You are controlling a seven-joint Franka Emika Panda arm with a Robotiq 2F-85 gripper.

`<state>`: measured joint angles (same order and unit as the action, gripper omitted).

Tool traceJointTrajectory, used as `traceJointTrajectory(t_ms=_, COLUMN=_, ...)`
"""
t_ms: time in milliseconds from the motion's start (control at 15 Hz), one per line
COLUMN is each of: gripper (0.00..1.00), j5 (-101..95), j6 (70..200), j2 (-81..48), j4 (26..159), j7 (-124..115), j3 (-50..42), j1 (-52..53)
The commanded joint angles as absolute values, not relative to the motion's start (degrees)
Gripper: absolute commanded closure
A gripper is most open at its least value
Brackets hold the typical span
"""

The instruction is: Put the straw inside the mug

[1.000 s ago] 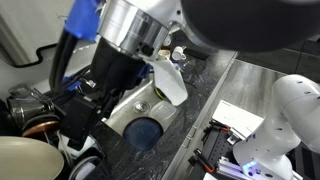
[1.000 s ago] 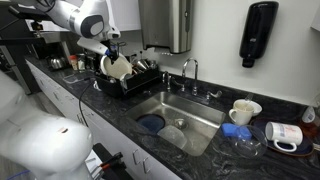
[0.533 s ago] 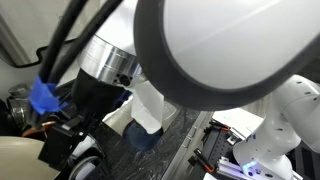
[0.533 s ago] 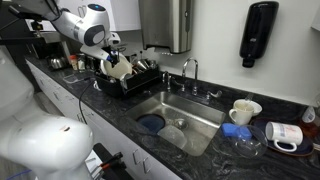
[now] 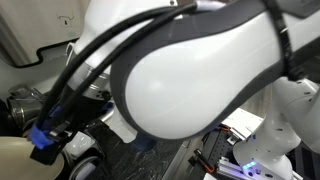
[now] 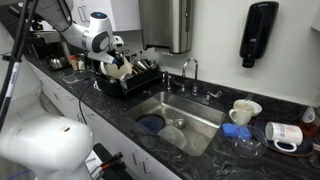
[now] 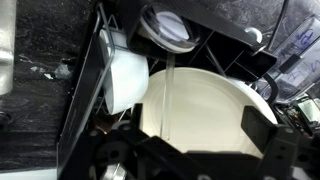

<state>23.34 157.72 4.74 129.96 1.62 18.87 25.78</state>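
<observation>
Your hand [image 7: 188, 142] hangs over the dish rack [image 6: 140, 82] at the far end of the worktop [image 6: 212, 150], beyond the sink [image 6: 175, 118]. In the wrist view its fingers look spread wide with nothing between them, so I judge it released.

The straw [image 7: 170, 95] seems to be the thin pale line running across the big white plate [image 7: 220, 110], just beside a white mug [image 7: 125, 78] that lies on its side in the rack. It is faint, so make sure of it before you commit.

This looks like the pick-up step. Centre the fingers across the straw, not along it, and come down slowly: a thin tube on a curved plate will likely roll or slide away if one finger touches first. Close gently, since a straw crushes easily. Watch the rack wires and the plate rim as you descend.

One exterior view is almost wholly blocked by the arm [image 5: 190, 80], so rely on the wrist view. Two more mugs [image 6: 243, 110], one upright and one on its side, are on the worktop past the sink, and those would probably be easier targets.
</observation>
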Motion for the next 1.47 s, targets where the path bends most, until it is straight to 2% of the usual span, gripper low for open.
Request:
traceJointTrajectory(t_ms=0, gripper=0.0, j5=18.6, j6=160.2, j2=0.6, j4=127.4, j7=-1.3, j3=20.0, j1=24.3)
traceJointTrajectory(t_ms=667, gripper=0.0, j5=10.3, j6=161.0, j2=-3.0, j4=124.9, j7=-6.6, j3=19.4, j1=23.0)
traceJointTrajectory(t_ms=733, gripper=0.09, j5=9.5, j6=160.8, j2=-3.2, j4=124.7, j7=-7.1, j3=19.4, j1=22.8)
traceJointTrajectory(t_ms=800, gripper=0.26, j5=9.1, j6=160.6, j2=-3.5, j4=124.6, j7=-7.2, j3=19.4, j1=22.7)
traceJointTrajectory(t_ms=1400, gripper=0.89, j5=10.3, j6=158.4, j2=-5.4, j4=122.8, j7=-7.1, j3=19.7, j1=22.3)
